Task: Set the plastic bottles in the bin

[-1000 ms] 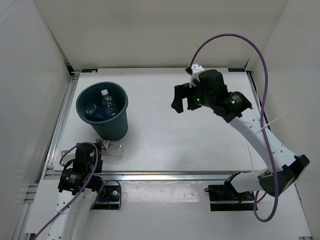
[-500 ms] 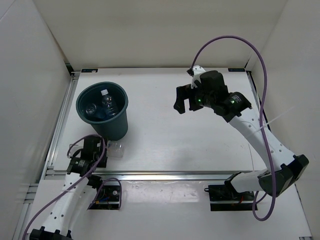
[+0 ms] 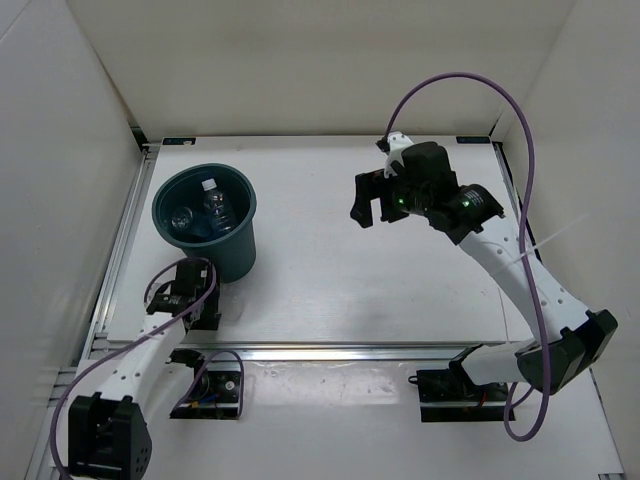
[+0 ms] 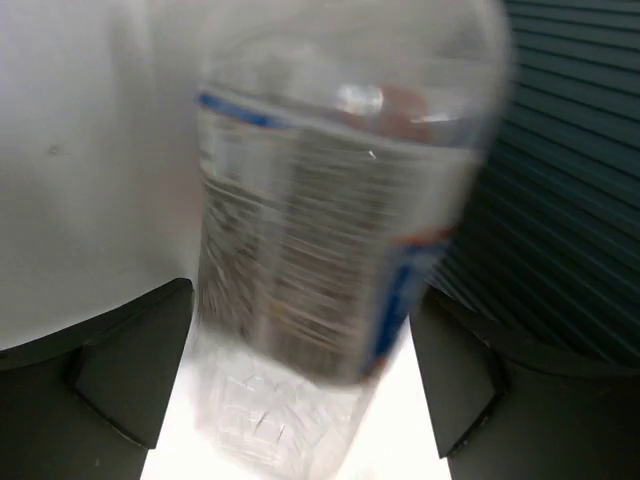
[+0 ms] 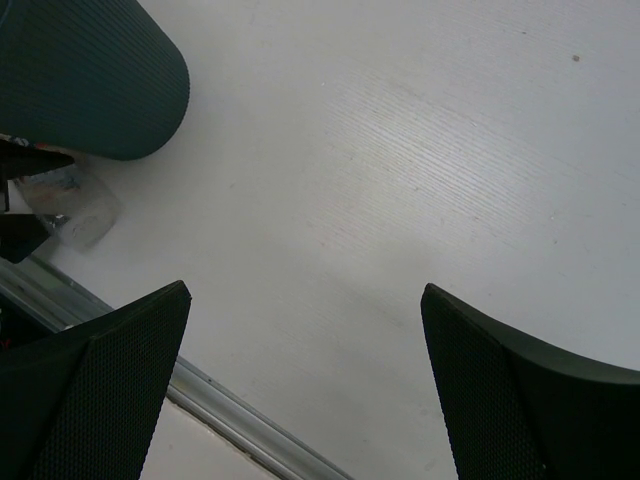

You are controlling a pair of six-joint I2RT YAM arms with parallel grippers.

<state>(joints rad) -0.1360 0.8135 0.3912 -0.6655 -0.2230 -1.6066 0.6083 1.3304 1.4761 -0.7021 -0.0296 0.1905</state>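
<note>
Larger clear plastic bottle with white-and-blue label: lies on the worktop close to the near-left corner, just beside the near side of the bin's base. The left wrist view shows it blurred and filling the space between the two fingers. In the right wrist view only a clear end of it shows.
Two small see-through bottles: inside the bin. One has a white cap and a bluish body; the other lies nearer the left wall, its colour hard to tell.
Round dark teal plastic bin with tapered, ribbed sides: upright on the left part of the worktop, near the left edge and well back from the near edge.
Left gripper: low at the near side of the bin, jaws wide, one finger on each side of the larger bottle. Whether the pads touch it I cannot tell.
Right gripper: held above the worktop right of centre, toward the far edge, well apart from bin and bottles, jaws wide with nothing between them.
White worktop: a metal rail runs along its near edge.
</note>
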